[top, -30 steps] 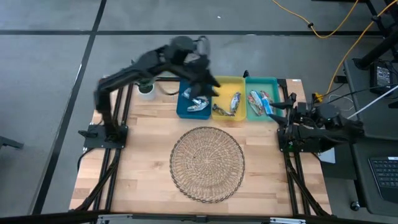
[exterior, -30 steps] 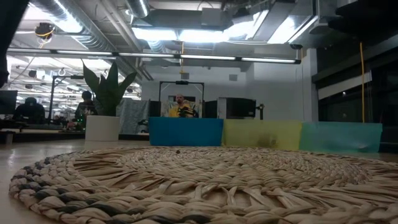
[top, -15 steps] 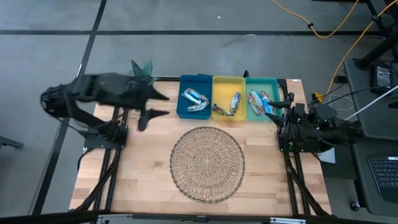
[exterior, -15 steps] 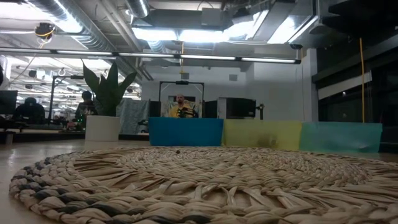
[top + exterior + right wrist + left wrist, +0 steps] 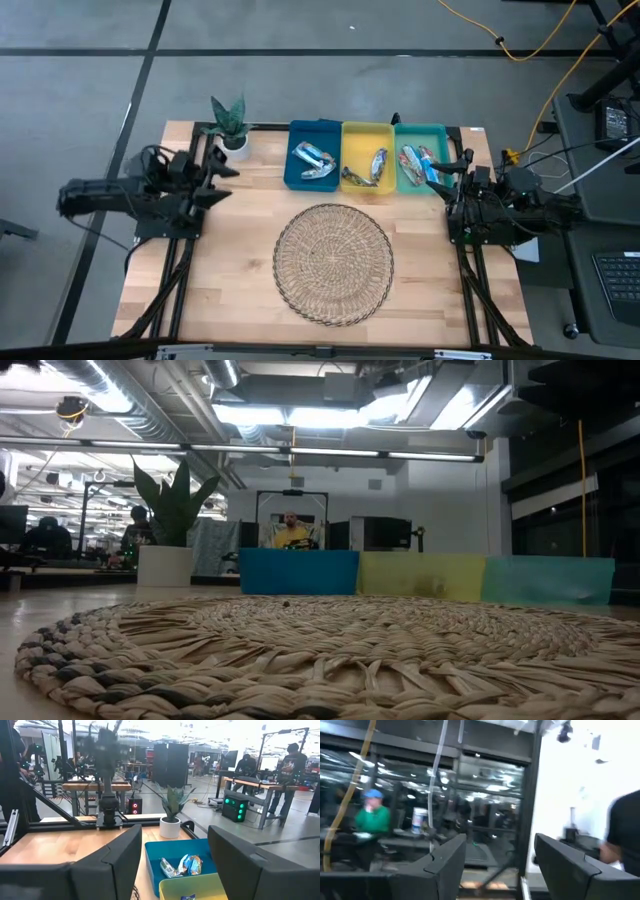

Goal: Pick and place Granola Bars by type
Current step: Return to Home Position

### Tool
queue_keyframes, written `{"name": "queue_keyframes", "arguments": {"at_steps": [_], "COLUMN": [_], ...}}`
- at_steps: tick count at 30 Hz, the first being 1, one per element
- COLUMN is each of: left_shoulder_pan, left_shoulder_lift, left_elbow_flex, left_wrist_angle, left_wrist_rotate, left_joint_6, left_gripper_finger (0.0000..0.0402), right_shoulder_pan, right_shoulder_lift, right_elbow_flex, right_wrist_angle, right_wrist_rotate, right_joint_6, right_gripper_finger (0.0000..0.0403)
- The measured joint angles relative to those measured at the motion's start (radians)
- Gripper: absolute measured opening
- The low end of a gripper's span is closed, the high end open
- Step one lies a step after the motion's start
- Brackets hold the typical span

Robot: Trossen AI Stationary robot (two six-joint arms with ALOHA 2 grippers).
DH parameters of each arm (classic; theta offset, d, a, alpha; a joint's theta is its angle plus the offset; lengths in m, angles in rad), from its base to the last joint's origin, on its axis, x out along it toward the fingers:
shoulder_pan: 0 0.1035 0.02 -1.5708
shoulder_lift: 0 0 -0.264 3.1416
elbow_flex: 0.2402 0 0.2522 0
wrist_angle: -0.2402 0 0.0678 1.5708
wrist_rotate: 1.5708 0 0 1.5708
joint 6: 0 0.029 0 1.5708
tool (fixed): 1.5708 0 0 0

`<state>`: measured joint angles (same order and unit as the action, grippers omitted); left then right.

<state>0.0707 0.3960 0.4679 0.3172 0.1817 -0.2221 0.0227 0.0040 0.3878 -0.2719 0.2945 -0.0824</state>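
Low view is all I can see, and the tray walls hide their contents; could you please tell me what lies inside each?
Observer: From above, the blue tray holds silver-white bars, the yellow tray dark gold and silvery bars, the teal tray reddish-silver and blue-and-white bars.
Operator: Thank you. Is anything on the mat?
Observer: No bar lies on the wicker mat.
Operator: Where are the tools?
Observer: The left tool is open at the table's left edge, the right tool open beside the teal tray.
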Motion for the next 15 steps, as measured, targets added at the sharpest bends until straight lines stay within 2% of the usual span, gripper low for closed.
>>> {"name": "queue_keyframes", "arguments": {"at_steps": [4, 11, 15], "left_shoulder_pan": [0.065, 0.091, 0.061], "left_shoulder_lift": [-0.122, -0.262, -0.308], "left_elbow_flex": [-0.168, -0.377, -0.454], "left_wrist_angle": [0.047, 0.074, 0.086], "left_wrist_rotate": [0.037, 0.023, 0.02], "left_joint_6": [-0.049, 0.06, 0.087], "left_gripper_finger": [0.0226, 0.0226, 0.0226], "right_shoulder_pan": [0.0, 0.0, 0.0], "right_shoulder_lift": [0.0, 0.0, 0.0], "right_elbow_flex": [0.0, 0.0, 0.0], "right_wrist_angle": [0.0, -0.026, -0.071], "right_wrist_rotate": [0.0, 0.003, 0.011], "right_joint_6": [0.002, 0.075, 0.131], "right_gripper_finger": [0.0229, 0.0229, 0.0229]}}
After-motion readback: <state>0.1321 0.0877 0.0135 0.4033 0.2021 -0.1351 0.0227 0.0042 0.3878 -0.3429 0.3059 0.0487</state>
